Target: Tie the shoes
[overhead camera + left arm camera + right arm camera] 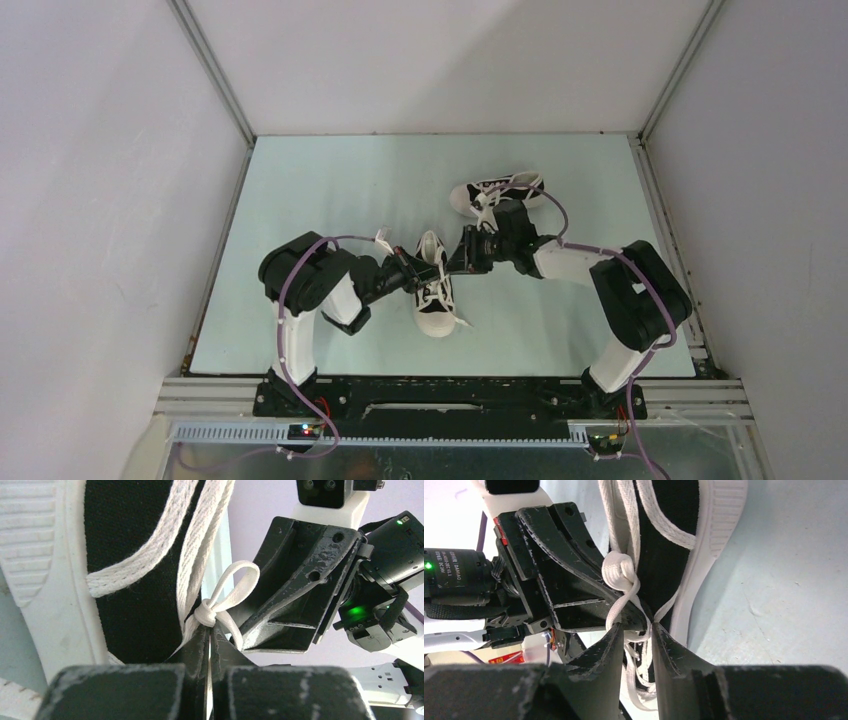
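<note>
One black sneaker (434, 290) with a white toe cap lies mid-table, toe toward the arms. Both grippers meet over its laces. My left gripper (410, 270) comes in from the left. In the left wrist view it (210, 630) is shut on a white lace, with a small knot (205, 614) and loop at its tips beside the black upper (130, 555). My right gripper (463, 252) comes in from the right. In the right wrist view it (636, 627) is partly open around lace strands just below the knot (620, 572), beside the shoe (669, 540).
The second sneaker (497, 193) stands upright at the back right, its laces loose, just behind the right wrist. The pale green mat (300, 200) is walled by white panels on three sides. The arm bases stand at the near edge.
</note>
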### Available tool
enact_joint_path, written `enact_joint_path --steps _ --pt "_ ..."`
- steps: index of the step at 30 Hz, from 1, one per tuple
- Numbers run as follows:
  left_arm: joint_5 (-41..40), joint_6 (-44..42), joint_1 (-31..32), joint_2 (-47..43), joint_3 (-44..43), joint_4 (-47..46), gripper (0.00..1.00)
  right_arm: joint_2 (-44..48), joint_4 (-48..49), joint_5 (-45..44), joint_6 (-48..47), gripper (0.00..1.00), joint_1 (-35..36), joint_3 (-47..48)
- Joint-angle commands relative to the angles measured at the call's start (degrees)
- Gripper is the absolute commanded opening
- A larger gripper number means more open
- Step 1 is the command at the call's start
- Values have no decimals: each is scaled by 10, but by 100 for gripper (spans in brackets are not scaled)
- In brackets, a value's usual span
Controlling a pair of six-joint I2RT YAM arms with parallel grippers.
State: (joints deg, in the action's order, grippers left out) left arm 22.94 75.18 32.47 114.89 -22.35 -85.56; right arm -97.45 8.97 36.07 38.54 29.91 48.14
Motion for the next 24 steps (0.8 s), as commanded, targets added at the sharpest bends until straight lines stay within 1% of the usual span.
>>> enact_joint_path --steps 1,5,8,10,11,12,13,15,18,20,24 --pt "6 0 -4 8 -4 -27 0 -2 37 15 18 31 8 -4" --pt "5 1 -4 8 -4 -28 0 -1 47 17 32 30 11 -15" --pt "5 1 -4 9 -4 -29 0 -3 59 20 43 28 12 -21" --pt "5 2 -4 9 -4 -30 0 -3 66 22 50 23 14 -24" --pt "5 2 -4 9 -4 -31 0 -2 69 23 54 17 14 -25" --pt "5 2 -4 9 -4 -32 0 -1 72 23 55 13 14 -26" --pt "5 2 -4 9 -3 -32 0 1 72 22 57 6 15 -26" --pt "4 2 -5 9 -2 -33 0 5 71 21 57 0 15 -26" --pt "3 0 -5 7 1 -34 1 10 63 16 53 0 13 -26" --pt "-2 -9 -5 -4 5 -21 3 14 56 9 47 0 12 -26" --pt "-20 -54 -5 -59 21 58 7 21 29 -9 28 0 12 -16"
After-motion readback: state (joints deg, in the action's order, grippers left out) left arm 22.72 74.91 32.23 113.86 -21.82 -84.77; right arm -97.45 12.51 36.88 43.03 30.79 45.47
